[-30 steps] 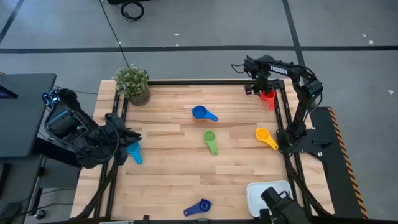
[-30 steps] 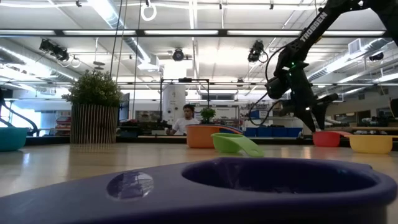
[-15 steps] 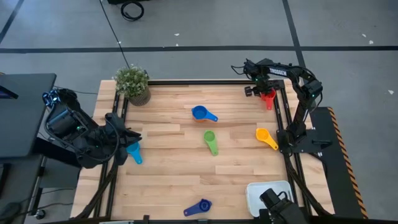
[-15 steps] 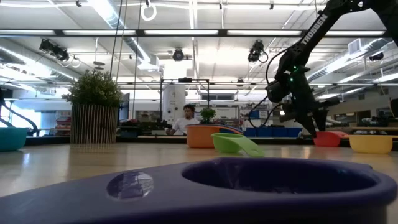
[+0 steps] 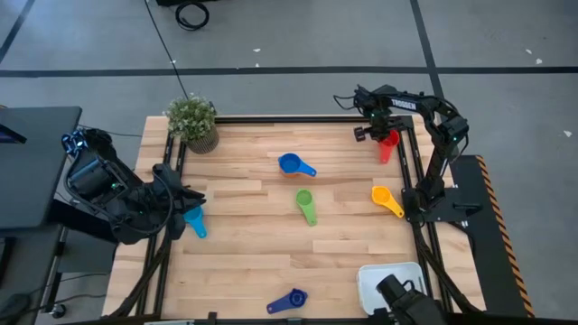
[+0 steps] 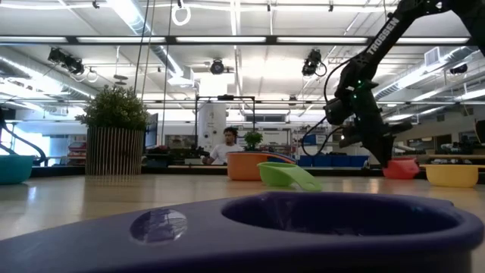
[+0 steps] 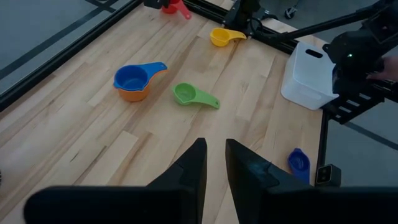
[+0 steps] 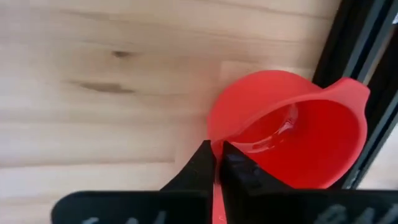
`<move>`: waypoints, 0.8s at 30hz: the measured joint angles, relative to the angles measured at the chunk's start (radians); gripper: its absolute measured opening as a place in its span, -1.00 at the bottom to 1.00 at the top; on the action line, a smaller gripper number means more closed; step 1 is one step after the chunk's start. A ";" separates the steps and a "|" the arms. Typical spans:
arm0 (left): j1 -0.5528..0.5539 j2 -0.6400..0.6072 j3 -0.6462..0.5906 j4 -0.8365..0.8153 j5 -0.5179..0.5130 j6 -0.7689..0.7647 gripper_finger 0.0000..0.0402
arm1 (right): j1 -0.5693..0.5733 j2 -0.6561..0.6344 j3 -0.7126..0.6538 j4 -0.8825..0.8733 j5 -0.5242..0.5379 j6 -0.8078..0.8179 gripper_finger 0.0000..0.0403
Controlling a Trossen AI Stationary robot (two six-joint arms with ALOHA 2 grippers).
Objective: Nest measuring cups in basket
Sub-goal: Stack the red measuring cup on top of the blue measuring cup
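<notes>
At the upper right of the high view, the right gripper [image 5: 384, 134] is clenched on the rim of the small round red plastic measuring cup [image 8: 292, 134]; lift straight, keep the pinch firm, carry to the shallow white plastic basket [image 5: 372, 282] at lower right; left gripper [image 7: 213, 165] waits mid-left, fingers slightly parted, grasping nothing.

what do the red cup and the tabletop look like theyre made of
Red cup: likely glossy plastic, thin-walled, with a bright highlight inside the bowl; its rim is pinched in the right tool.
Tabletop: pale wood planks, butcher-block style, with visible grain, seams and a dark knot; the finish looks matte to satin.
</notes>
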 joint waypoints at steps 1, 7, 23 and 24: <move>0.000 0.000 0.000 0.000 0.000 0.000 -0.67 | 0.008 -0.002 0.000 -0.006 0.000 -0.007 -0.95; 0.000 0.000 0.000 0.000 0.000 0.034 -0.67 | 0.081 -0.064 0.000 -0.014 -0.003 -0.037 -0.95; 0.000 0.000 0.000 0.001 0.000 0.043 -0.67 | 0.446 -0.295 0.179 -0.255 -0.018 -0.147 -0.95; 0.000 0.000 0.000 0.001 0.000 0.043 -0.67 | 0.473 -0.295 0.212 -0.260 -0.020 -0.141 -0.95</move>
